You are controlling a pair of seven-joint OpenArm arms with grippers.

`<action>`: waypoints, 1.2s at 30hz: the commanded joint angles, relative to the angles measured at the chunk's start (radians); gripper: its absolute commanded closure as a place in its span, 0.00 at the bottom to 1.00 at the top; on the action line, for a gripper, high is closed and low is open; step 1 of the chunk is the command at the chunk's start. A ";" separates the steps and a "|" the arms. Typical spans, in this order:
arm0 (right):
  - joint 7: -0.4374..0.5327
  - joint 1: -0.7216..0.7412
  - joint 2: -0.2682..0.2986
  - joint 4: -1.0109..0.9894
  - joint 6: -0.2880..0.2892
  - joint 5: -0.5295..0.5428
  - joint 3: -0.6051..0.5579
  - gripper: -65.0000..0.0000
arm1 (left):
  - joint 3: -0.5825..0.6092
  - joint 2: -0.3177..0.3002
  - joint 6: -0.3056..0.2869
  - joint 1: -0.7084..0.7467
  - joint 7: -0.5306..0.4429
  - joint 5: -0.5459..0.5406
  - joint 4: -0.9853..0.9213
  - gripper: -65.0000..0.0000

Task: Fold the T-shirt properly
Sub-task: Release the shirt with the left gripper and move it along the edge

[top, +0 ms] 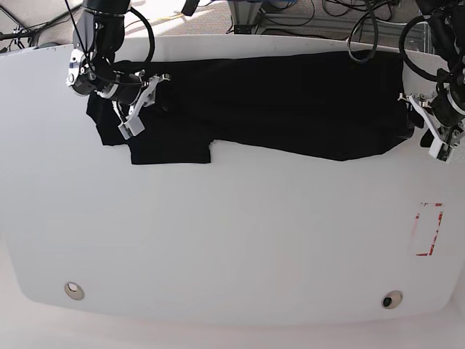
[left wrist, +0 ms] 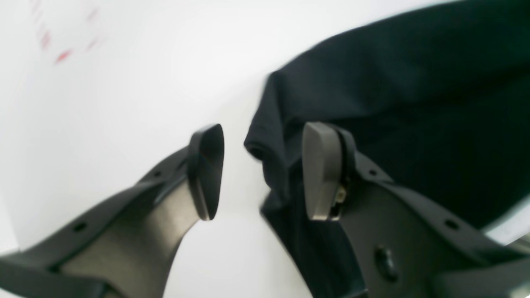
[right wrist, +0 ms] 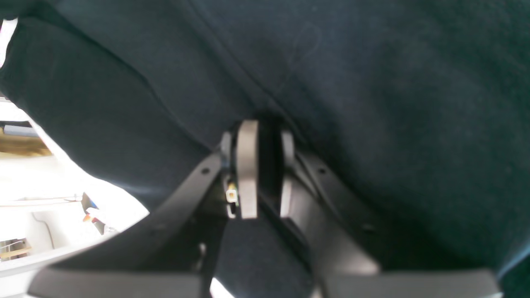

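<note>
**Black cotton T-shirt on white counter, two grippers in attendance**

Item one: we record a large black short-sleeved cloth T-shirt [top: 276, 102], matte and soft, lying in a long band across the far part of the smooth white counter [top: 232, 240]. Only plain black cloth shows. One sleeve-like flap hangs toward us at the base view's left end, with a square-cut lower edge; the lower hem runs in a shallow wavy line toward the other end. In the left wrist view the cloth [left wrist: 414, 103] bunches into a rounded fold at its edge.

Item two: the left gripper [left wrist: 261, 171], with dark, flat, paddle-shaped fingers [left wrist: 205, 171] of matte plastic, stands with its jaws apart. The rolled shirt edge lies in the gap, near one pad; we see nothing clamped.

Item three: the right gripper [right wrist: 265, 174], with grey slab-like pads, is closed on a pinch of the T-shirt [right wrist: 372, 82], whose finely woven fabric fills nearly that whole view and lies behind the fingers.

Item four: a rectangular outline of red tape [top: 428, 229], marked on the counter near its right edge in the base view, well apart from the shirt.
</note>
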 commanded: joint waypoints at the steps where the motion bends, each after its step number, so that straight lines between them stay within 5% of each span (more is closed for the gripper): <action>1: -0.076 -0.017 0.010 -0.010 -0.025 -0.119 0.001 0.88 | -0.032 -0.013 -0.008 -0.006 0.014 -0.078 0.013 0.56; 8: -0.076 -0.013 0.010 -0.007 -0.025 -0.116 0.001 0.88 | -0.130 0.021 -0.008 -0.073 0.055 -0.096 -0.088 0.56; 21: -0.050 -0.019 0.010 -0.056 -0.025 -0.119 0.003 0.88 | -0.290 0.067 -0.008 -0.208 0.046 0.192 -0.468 0.56; 36: -0.027 -0.027 0.010 -0.009 -0.025 -0.111 0.001 0.88 | -0.204 0.108 -0.008 -0.334 -0.055 0.267 -0.637 0.56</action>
